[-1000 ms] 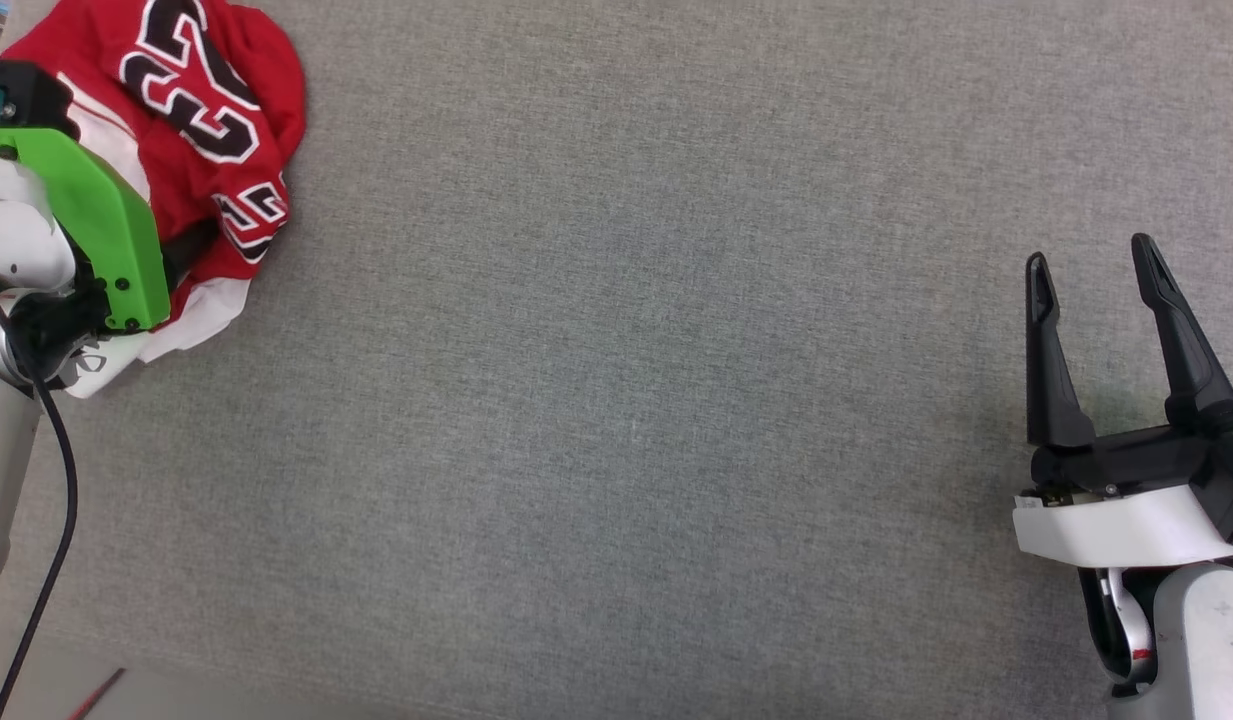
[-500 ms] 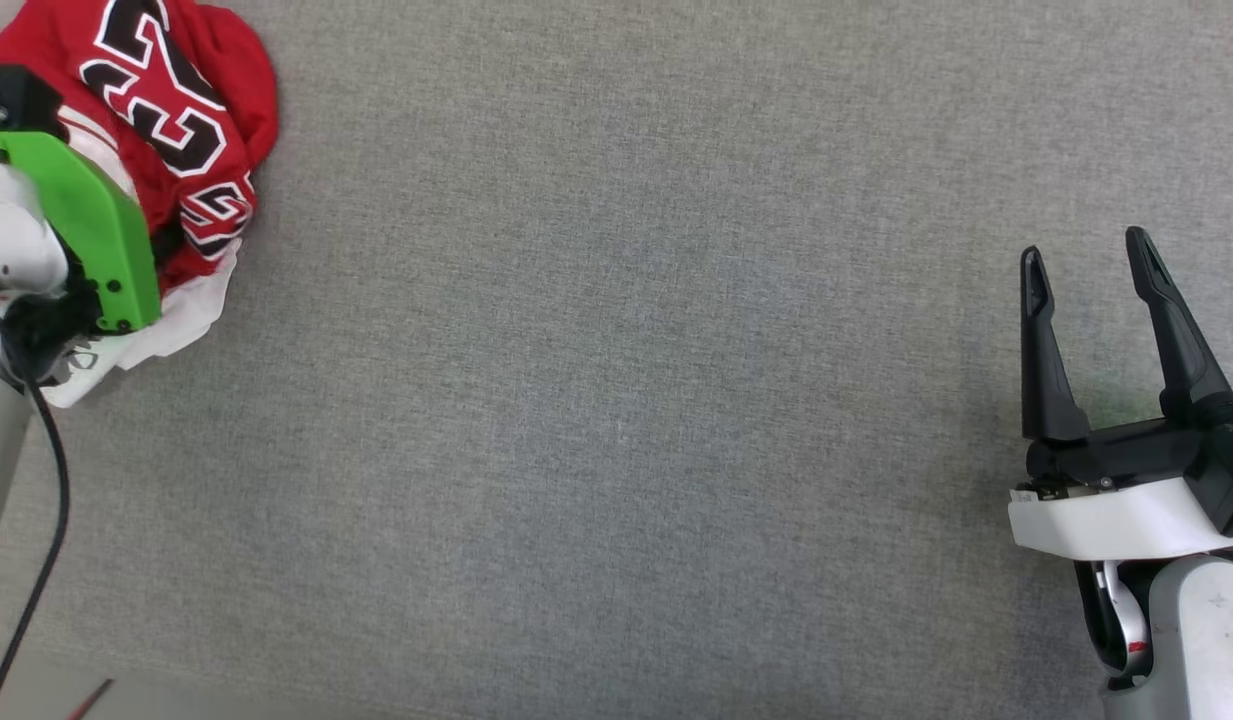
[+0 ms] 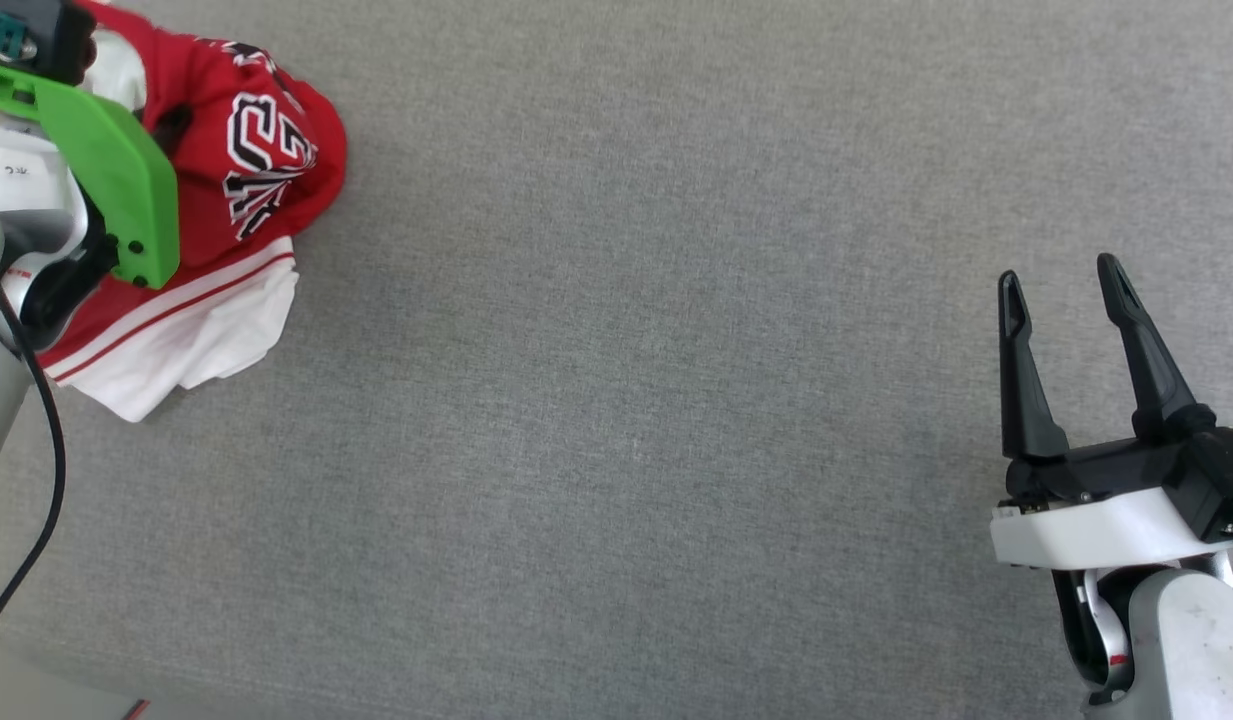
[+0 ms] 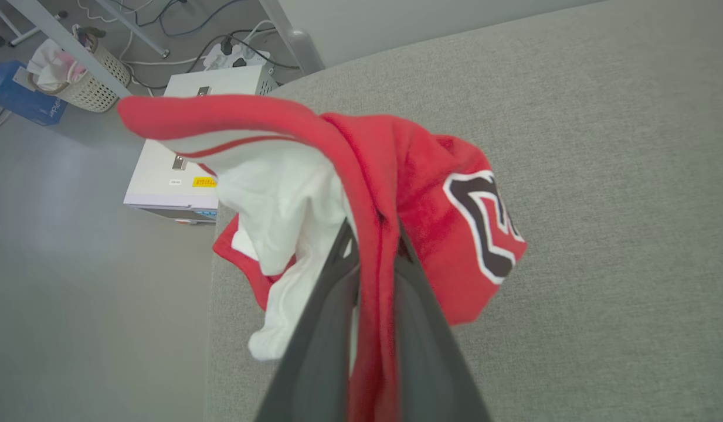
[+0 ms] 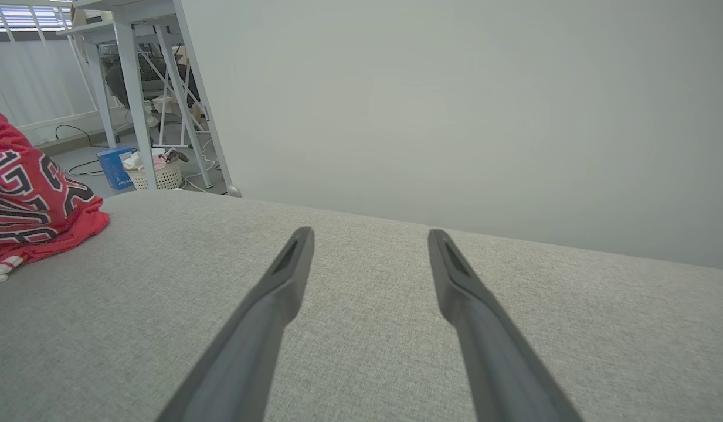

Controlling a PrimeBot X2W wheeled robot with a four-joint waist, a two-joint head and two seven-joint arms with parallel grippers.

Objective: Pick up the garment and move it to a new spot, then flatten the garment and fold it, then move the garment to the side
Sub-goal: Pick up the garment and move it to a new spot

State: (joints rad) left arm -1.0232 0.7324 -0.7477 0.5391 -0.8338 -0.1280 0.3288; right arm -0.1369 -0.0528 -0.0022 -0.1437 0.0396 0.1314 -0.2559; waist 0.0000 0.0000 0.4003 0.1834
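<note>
The red shirt [image 3: 246,190] sits in a crumpled heap at the far left corner of the surface [image 3: 676,400]. Its black and white letters are bunched up. A white sleeve with red stripes spills toward the near side. In the left wrist view a bit of the shirt [image 4: 420,193] reaches the surface's left edge, with the floor [image 4: 74,264] and a white box [image 4: 185,170] below.

Our left claw [image 4: 374,231] is pinched nearly shut on a fold of the red cloth. The fold runs down between its two dark fingers [image 4: 326,328]. We think this is the picking-up step, with the carry to a new spot to come.

To do it well, we should lift straight up first, so the sleeve comes off the surface and does not drag. We have only one fold, so the rest will hang down and may swing. We should go slow. Then we carry it toward the middle of the surface, away from the left edge, so nothing slides off onto the floor. We put it down where there is room all around for spreading.

Our right claw [image 3: 1060,272] is wide open and holds nothing. It hovers near the right edge, well apart from the shirt. It can wait there until the shirt lands, then help pull it flat.
</note>
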